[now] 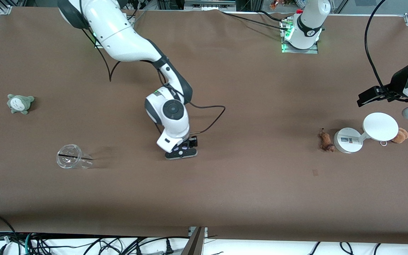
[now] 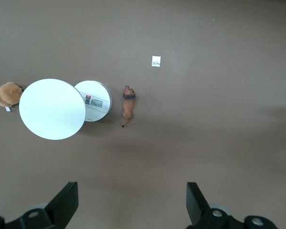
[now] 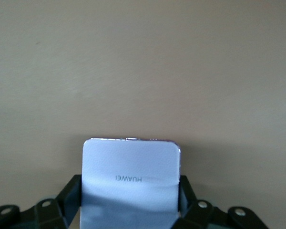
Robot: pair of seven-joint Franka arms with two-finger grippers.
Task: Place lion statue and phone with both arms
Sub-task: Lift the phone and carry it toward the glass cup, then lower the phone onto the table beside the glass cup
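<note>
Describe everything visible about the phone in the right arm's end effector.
The phone is a small, flat, pale lavender-white slab with rounded corners, smooth and glossy-looking, with "HUAWEI" printed across its face and a faint fold line through the middle. It is clamped between the two black fingers of the right end effector, which press on its two side edges, low over the middle of the brown table. In the front view it is almost hidden under the end effector. Whether it touches the table cannot be told.

One phone, one lion, one cup. Two plush toys. One white stand.
</note>
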